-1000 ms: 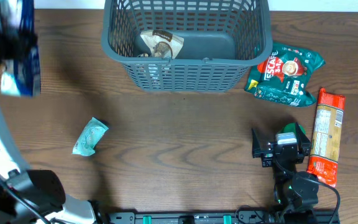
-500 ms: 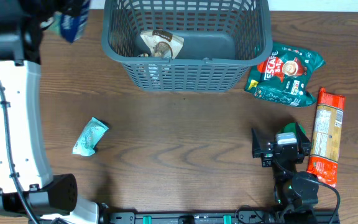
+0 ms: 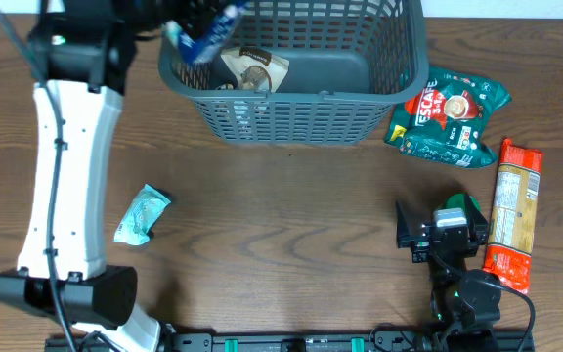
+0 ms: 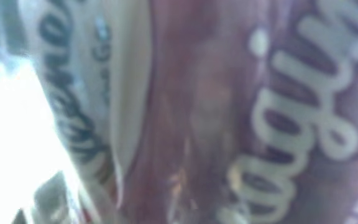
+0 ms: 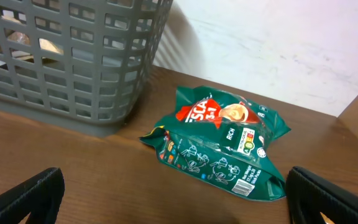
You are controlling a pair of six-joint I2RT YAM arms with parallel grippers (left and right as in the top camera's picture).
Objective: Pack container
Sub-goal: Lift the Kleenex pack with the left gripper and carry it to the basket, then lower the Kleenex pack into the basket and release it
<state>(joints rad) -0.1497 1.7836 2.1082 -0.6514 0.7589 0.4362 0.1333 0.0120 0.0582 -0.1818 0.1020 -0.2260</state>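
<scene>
The container point(image 3: 291, 117) stood at the middle of the worktop's far edge. The left gripper point(image 3: 176, 20) was closed on a blue packet point(image 3: 211, 26) above the container's left rim. The right gripper point(image 5: 174, 183), near the front right corner, was spread wide and empty, facing a green coffee packet point(image 5: 219, 152).

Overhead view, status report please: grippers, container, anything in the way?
Left gripper shut on blue packet, above left rim of container. Right gripper open, empty. One beige packet inside. Nothing seen blocking the drop.
</scene>
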